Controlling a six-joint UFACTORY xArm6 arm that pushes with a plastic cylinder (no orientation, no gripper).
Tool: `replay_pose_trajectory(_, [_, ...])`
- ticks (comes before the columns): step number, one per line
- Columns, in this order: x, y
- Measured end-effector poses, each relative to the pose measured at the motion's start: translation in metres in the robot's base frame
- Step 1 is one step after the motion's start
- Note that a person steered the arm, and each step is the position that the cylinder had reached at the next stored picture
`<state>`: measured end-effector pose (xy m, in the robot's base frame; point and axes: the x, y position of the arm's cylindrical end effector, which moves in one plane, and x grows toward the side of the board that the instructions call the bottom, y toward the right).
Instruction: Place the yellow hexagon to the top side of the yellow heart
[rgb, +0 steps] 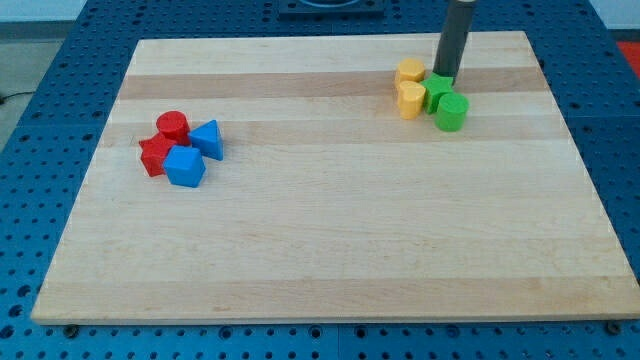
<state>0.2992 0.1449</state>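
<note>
The yellow hexagon (410, 71) lies near the view's top right, directly above and touching the yellow heart (411, 100). My tip (444, 77) stands just right of the hexagon, at the top edge of the green star-like block (437, 91). A green cylinder (452, 111) sits just below and right of that green block.
At the view's left is a cluster: a red cylinder (173, 127), a red star-like block (155, 155), a blue triangular block (208, 139) and a blue block (185, 166). All lie on the wooden board (330, 230), on a blue perforated table.
</note>
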Motion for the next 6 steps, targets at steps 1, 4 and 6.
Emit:
replay_pose_trajectory(1, [-0.017,-0.006])
replay_pose_trajectory(4, [-0.055,-0.075])
replay_pose_trajectory(6, [-0.015,-0.103])
